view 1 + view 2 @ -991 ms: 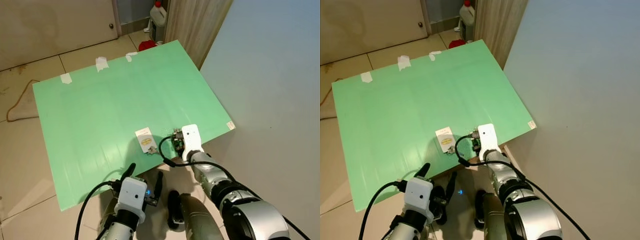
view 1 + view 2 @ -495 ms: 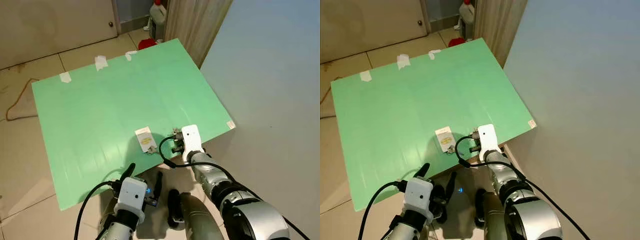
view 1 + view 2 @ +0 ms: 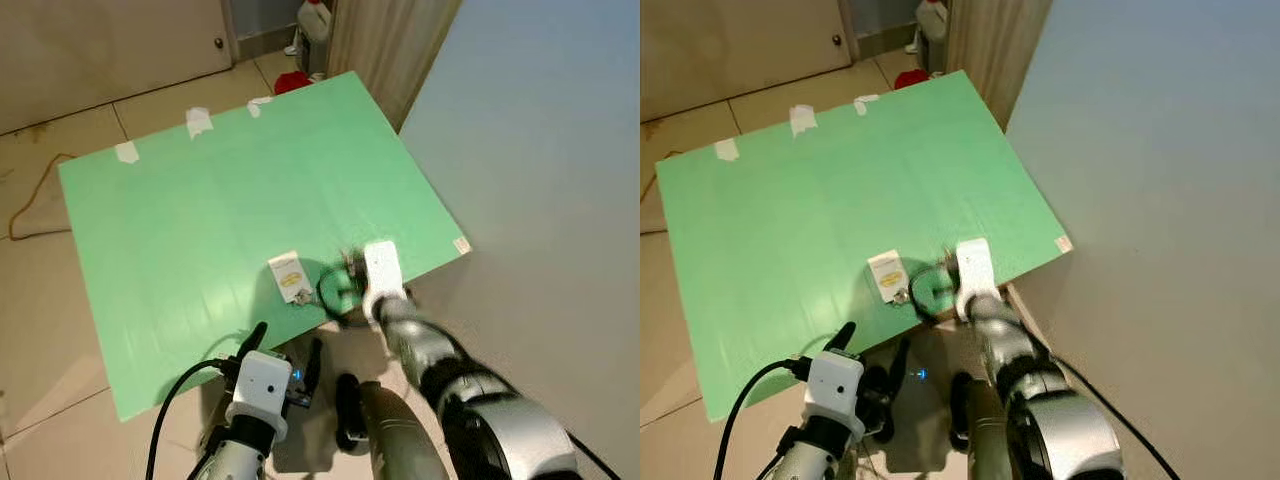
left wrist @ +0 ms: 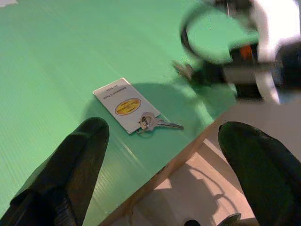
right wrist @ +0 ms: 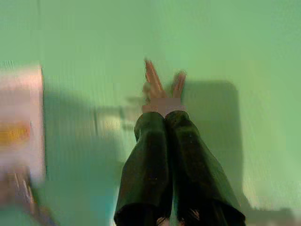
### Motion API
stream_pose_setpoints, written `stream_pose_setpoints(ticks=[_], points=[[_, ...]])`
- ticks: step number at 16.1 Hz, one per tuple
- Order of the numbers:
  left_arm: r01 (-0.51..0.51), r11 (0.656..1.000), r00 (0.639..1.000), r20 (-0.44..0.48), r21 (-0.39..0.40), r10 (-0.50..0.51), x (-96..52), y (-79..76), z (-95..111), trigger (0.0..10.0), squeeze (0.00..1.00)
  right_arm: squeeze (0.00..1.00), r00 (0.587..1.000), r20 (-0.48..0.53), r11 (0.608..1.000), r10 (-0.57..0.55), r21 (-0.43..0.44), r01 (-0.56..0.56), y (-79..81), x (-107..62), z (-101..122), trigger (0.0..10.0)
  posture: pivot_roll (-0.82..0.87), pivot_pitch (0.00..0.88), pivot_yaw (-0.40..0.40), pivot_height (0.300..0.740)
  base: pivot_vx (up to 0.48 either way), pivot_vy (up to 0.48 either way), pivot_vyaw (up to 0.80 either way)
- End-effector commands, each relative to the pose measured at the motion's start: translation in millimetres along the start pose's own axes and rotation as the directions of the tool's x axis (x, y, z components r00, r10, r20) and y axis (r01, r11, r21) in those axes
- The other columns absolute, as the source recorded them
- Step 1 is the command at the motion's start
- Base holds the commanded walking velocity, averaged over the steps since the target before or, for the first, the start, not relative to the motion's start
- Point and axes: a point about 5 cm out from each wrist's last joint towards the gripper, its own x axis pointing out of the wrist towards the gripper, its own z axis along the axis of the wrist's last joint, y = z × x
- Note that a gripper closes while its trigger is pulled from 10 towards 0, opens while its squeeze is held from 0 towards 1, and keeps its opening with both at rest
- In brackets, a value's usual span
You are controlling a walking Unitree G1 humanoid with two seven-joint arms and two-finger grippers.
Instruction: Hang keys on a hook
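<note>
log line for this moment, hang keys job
phase: carry | right end effector: shut, over green board, beside key with white tag | left end effector: open, at board's near edge | tagged key: flat on board

Green board with white tag and key.

Both arms are silver and ribbed, built of rounded metal segments with dark joints. Each wrist carries a white boxy camera housing, fed by a looping black cable. The left gripper has two long, matte black, tapering fingers, with a small blue light glowing just behind them. The right gripper has glossy black fingers with keys held between them.
</note>
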Motion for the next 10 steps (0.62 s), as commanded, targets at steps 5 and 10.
stream_pose_setpoints(ticks=[5,10], points=[[0.001,1.000,1.000,-0.028,-0.002,-0.001,-1.0,-2.3,-5,10.0,0.00,0.00,0.984,0.180,0.998,0.001,0.068,-0.013,-4.8,8.5,53,0.0,0.07,0.372,-0.094,0.722,0.000,0.000,0.00],[-0.193,0.979,0.974,-0.102,0.070,0.200,15.2,45.4,-3,10.0,0.00,0.00,0.957,0.289,1.000,0.004,0.014,-0.009,-24.9,4.9,82,0.0,0.04,0.279,-0.078,0.722,0.000,0.000,0.00]])
